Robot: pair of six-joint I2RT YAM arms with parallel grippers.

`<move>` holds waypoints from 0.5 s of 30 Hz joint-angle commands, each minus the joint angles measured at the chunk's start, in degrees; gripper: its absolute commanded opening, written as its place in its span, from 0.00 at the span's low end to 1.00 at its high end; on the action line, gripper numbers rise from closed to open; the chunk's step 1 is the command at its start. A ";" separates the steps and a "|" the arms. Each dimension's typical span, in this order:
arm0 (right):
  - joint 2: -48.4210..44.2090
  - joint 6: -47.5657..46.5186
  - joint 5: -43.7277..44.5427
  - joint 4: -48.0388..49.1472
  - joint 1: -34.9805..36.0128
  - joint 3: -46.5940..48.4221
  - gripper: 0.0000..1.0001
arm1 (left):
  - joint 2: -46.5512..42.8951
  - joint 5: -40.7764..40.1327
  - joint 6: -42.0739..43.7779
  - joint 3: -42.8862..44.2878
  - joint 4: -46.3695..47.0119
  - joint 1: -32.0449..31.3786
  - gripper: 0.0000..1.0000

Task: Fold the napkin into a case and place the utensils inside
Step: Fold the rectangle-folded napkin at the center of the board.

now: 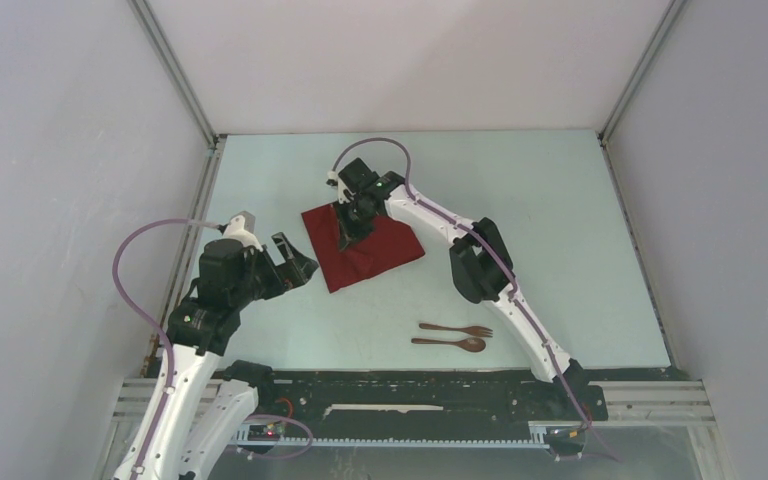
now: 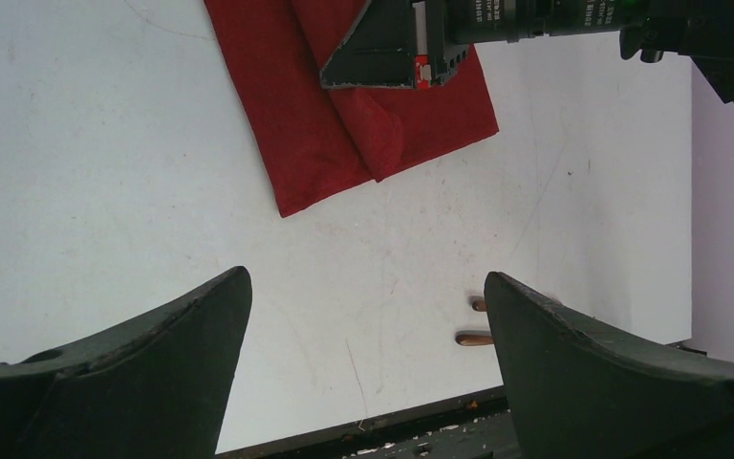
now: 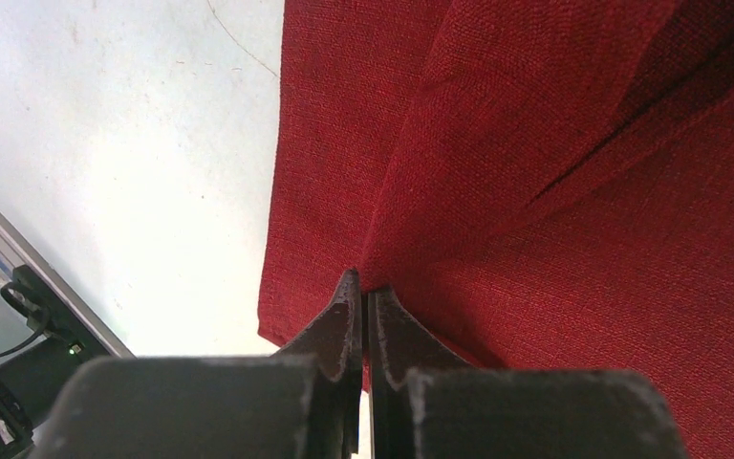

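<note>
Far-middle of table (image 1: 560,200), a little left of centre: the napkin (image 1: 365,248). It is dark red, plain, coarse-woven; the thread grain is clear in the right wrist view. It lies as a skewed four-sided patch, one corner pointing to the near edge, and is already doubled: one layer lies over another with a soft diagonal crease. Edges are straight and corners fairly crisp. No pouch or pocket can be made out, and nothing is tucked in it.

Right gripper (image 1: 348,232): over the napkin's far-left part, jaws clenched tight. The tips pinch a raised ridge of cloth, with folds fanning away from the pinch. Fingers are dark, wedge-shaped and matte.

Utensils: the fork (image 1: 457,329) and the spoon (image 1: 450,343) lie toward the near edge, well apart from the napkin, right of centre. Both are dark brown, slim and wood-like. They are parallel, just beside each other, fork farther and spoon nearer, heads to the right. Both lie on bare table.

Left gripper (image 1: 295,265): released, jaws spread wide, nothing between them. It hovers off the napkin's left side, near the left edge of the table. Fingers are broad, curved and dark.

Table: pale, smooth, with faint scuffs and hairline marks.
</note>
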 commanded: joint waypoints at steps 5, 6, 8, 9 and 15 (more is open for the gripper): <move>0.94 2.05 -1.84 2.22 0.70 2.92 0.08 | -0.29 1.24 0.95 0.32 0.21 0.52 1.00; 0.95 2.63 -2.74 2.69 0.60 2.70 0.18 | -0.41 1.24 0.93 0.32 0.17 0.52 1.00; 0.55 4.99 -7.15 4.78 0.46 1.77 0.37 | -0.45 1.24 0.95 0.20 0.17 0.52 1.00; -0.11 7.34 -11.13 6.88 0.38 0.65 0.46 | -0.52 1.18 0.93 -0.03 0.13 0.60 1.00; -7.23 17.36 -19.78 17.45 0.55 -7.57 0.70 | -1.11 0.36 0.10 -0.92 0.11 0.83 1.00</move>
